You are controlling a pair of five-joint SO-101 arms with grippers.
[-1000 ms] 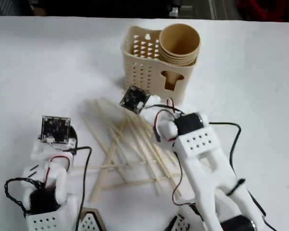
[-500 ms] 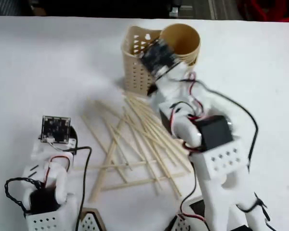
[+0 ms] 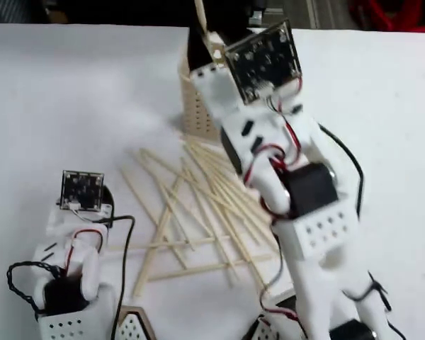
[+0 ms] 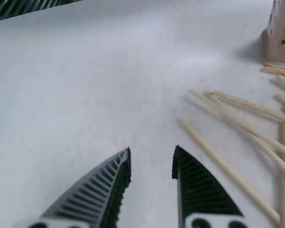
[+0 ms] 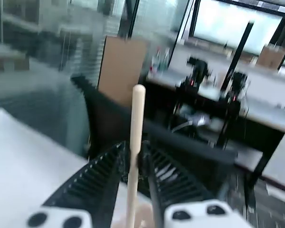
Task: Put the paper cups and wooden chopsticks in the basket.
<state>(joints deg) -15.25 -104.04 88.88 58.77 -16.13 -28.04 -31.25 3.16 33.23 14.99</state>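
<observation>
Several wooden chopsticks (image 3: 198,212) lie crossed in a loose pile on the white table. My right gripper (image 3: 202,48) is raised over the cream slotted basket (image 3: 195,106) and is shut on one chopstick (image 3: 200,15), which stands upright. In the right wrist view that chopstick (image 5: 135,128) rises between the ribbed fingers (image 5: 104,175) of the right gripper (image 5: 134,151). The right arm covers most of the basket's top and what is in it. My left gripper (image 4: 152,154) is open just above bare table, with chopsticks (image 4: 247,121) and the basket's corner (image 4: 280,33) off to one side.
The left arm (image 3: 74,248) sits low at the table's front left, beside the pile. The right arm's white body (image 3: 304,212) rises from the front right across the pile's right edge. Bare table (image 3: 71,92) stretches left of the basket.
The right arm has risen from the pile with one chopstick in its gripper and swung up over the basket, now covering the stacked paper cups. The left arm has not moved.
</observation>
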